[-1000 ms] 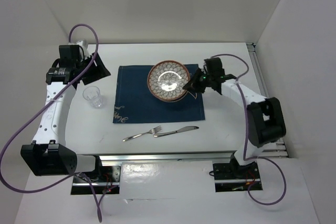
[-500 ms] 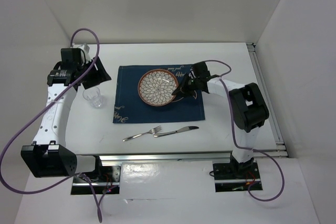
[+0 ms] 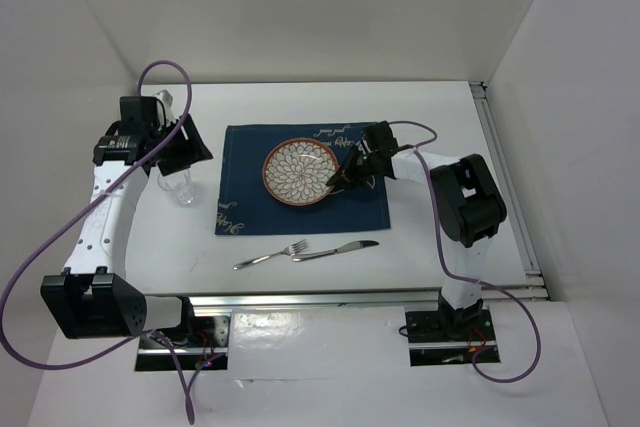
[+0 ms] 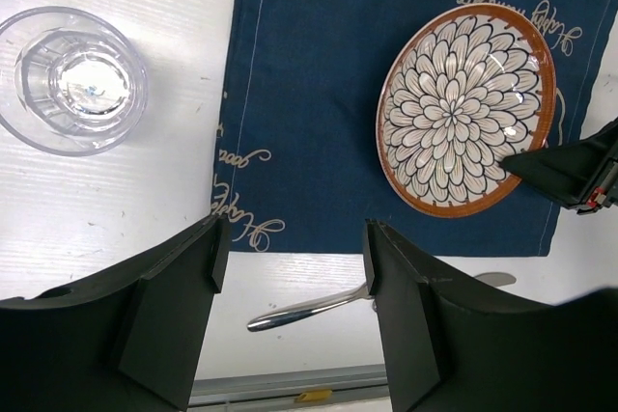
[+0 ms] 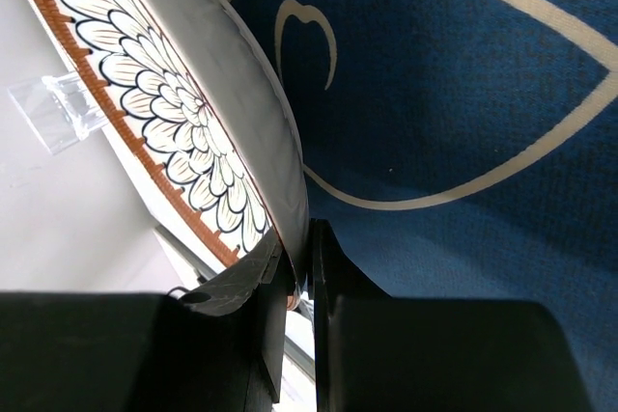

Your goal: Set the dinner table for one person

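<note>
Flat white matte dinner table (image 3: 300, 107)

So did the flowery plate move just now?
Yes. The plate moved left and nearer the arms: before it overlapped the blue placemat's far edge, now it sits wholly inside it, rim pinched by the right gripper.

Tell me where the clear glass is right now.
In the top view the clear glass stands on the left part of the dinner table, just left of the blue placemat and close to the open left gripper.
</note>
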Motion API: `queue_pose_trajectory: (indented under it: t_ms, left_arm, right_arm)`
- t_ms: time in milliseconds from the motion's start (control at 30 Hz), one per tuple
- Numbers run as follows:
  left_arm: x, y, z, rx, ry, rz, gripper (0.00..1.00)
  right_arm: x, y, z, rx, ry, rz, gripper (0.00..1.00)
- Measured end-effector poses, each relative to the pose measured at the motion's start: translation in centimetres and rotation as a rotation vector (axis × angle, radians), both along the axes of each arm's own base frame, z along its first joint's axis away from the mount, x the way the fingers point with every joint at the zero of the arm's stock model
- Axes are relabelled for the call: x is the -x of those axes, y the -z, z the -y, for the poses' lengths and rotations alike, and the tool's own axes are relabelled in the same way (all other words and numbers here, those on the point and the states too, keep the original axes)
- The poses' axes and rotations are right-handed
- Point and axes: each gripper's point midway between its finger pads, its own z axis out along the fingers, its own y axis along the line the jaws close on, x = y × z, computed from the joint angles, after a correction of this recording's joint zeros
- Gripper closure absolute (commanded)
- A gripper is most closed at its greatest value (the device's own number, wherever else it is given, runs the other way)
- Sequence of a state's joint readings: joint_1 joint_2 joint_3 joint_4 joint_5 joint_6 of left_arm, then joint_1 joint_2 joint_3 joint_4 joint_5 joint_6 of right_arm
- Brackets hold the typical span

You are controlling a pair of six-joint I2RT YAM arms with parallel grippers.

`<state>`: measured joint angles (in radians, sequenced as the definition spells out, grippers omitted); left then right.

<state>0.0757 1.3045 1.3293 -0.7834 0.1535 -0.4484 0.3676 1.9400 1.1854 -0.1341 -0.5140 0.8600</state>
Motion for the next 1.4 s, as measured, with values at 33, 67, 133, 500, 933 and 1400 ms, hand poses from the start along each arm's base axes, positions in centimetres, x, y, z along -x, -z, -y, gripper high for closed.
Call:
queue_pose_trajectory:
  t_ms: [33,67,133,500,933,1400]
  left_arm:
    - [0.0,0.1,0.0,0.0,-0.001,-0.002,0.25]
    - [0.0,0.1,0.0,0.0,-0.001,-0.002,0.25]
    - [0.0,0.1,-0.1,-0.003,-0.003,-0.002,0.23]
    - [0.2,0.0,-1.2,-0.034,-0.081,-0.005,0.17]
    - [0.7,-0.3,-3.5,-0.105,-0.21,-0.059,0.1]
    - [2.2,-8.3,-6.8,-0.142,-0.358,0.148,0.1]
  right_arm:
    - [0.0,0.1,0.0,0.002,0.002,-0.001,1.0]
    - [0.0,0.1,0.1,0.004,0.003,-0.003,1.0]
    - [0.0,0.4,0.1,0.01,0.007,-0.009,0.99]
    - [-1.6,-0.7,-0.1,0.027,0.011,0.032,0.17]
    - [-2.7,-5.4,3.6,0.371,0.091,0.188,0.0]
    - [-0.8,-16.8,-17.3,0.241,-0.259,0.631,0.09]
